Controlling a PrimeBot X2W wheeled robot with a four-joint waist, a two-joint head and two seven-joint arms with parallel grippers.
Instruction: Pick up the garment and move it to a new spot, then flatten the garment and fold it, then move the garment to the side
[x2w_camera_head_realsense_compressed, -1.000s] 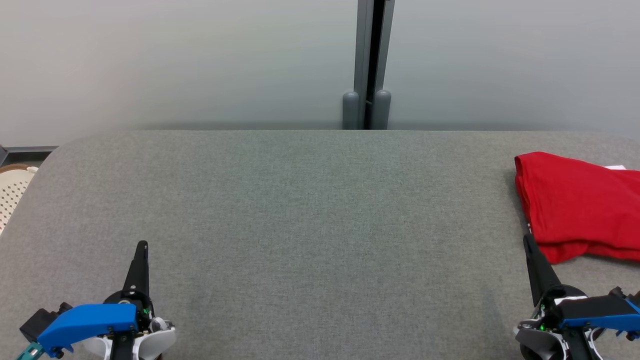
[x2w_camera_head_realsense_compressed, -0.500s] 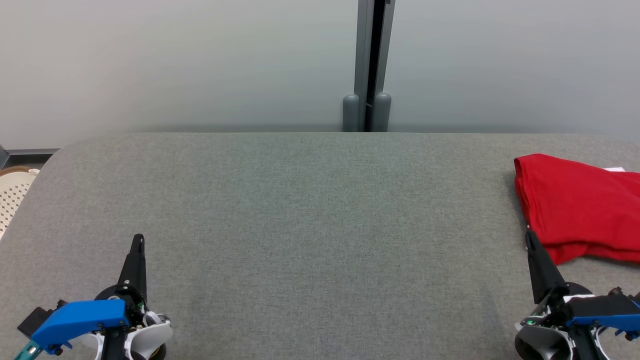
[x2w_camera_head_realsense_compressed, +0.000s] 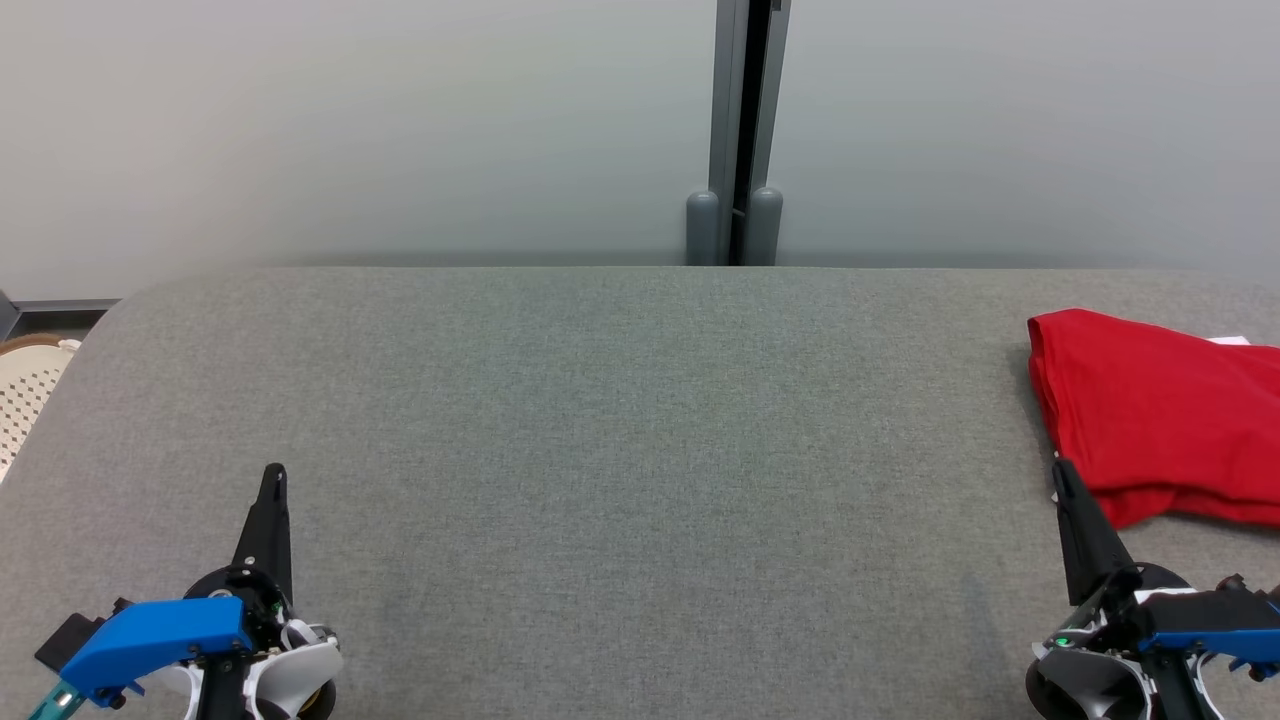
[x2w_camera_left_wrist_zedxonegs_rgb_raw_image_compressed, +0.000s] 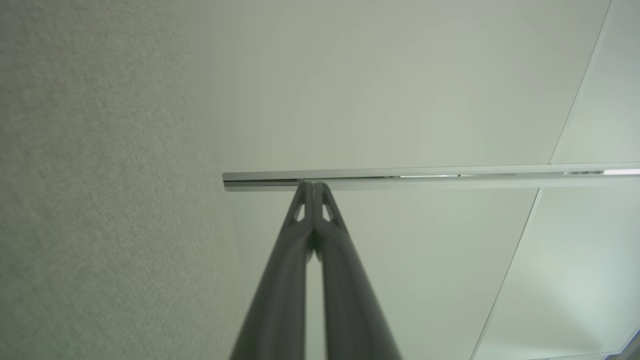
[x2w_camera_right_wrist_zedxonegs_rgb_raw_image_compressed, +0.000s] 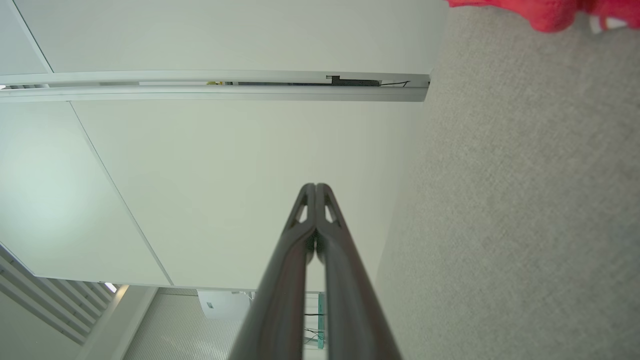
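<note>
Your wrist views show the left gripper (x2w_camera_left_wrist_zedxonegs_rgb_raw_image_compressed: 313, 184) and right gripper (x2w_camera_right_wrist_zedxonegs_rgb_raw_image_compressed: 315, 186) pressed together, empty. The head view shows the folded red cloth garment (x2w_camera_head_realsense_compressed: 1160, 410) at the right end of the grey fabric table (x2w_camera_head_realsense_compressed: 640, 450), with a pale wall (x2w_camera_head_realsense_compressed: 350, 120) behind.

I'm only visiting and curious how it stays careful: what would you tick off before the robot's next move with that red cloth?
1. Left end effector shut and holding nothing: ok.
2. Right end effector shut and holding nothing: ok.
3. Red garment folded: it looks folded, but its right part runs off the head view: cannot tell.
4. Garment lying at the right side of the grey table: ok.
5. Right end effector apart from the garment: they look close in the head view, but the right wrist view shows them apart: ok.
</note>
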